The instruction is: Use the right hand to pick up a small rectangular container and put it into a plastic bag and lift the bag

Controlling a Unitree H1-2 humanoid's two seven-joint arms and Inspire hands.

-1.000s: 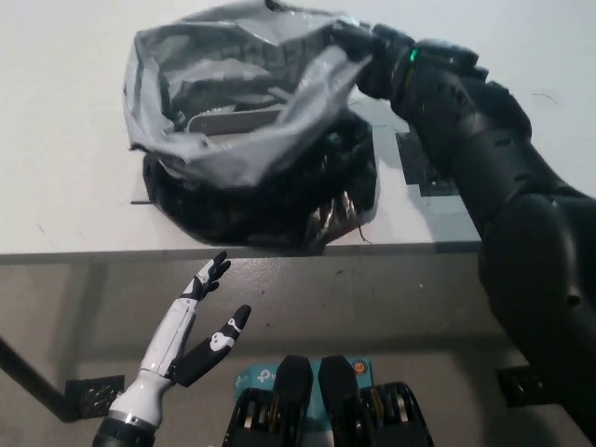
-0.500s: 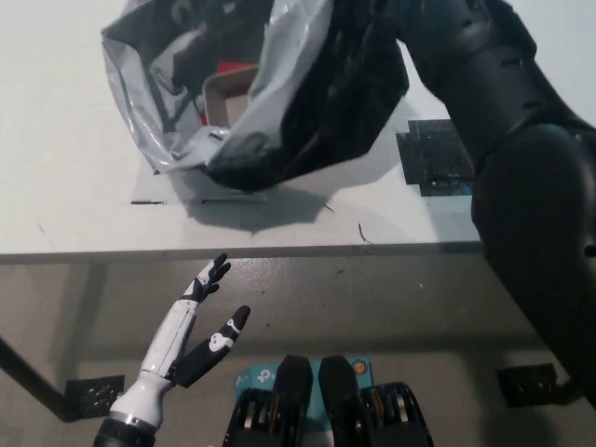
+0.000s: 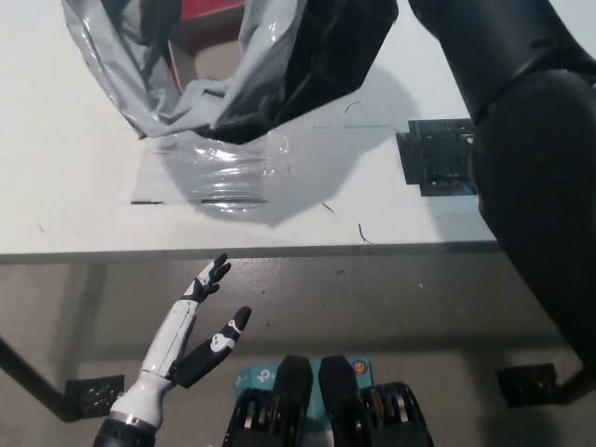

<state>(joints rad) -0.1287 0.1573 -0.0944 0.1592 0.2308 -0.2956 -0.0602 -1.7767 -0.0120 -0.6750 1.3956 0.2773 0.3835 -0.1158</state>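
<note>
Right hand lies beyond the top edge of the head view, so its grasp cannot be judged; only the black right arm [image 3: 521, 121] shows, rising along the right side toward the plastic bag [image 3: 279, 74]. Grey and black, the bag hangs clear of the white table [image 3: 65, 205], casting a shadow on it, and its open mouth reveals the small rectangular container [image 3: 209, 28], cardboard-coloured with a red face, inside. Left hand [image 3: 191, 335], white, rests low at the lower left in front of the table edge, fingers spread and empty.
</note>
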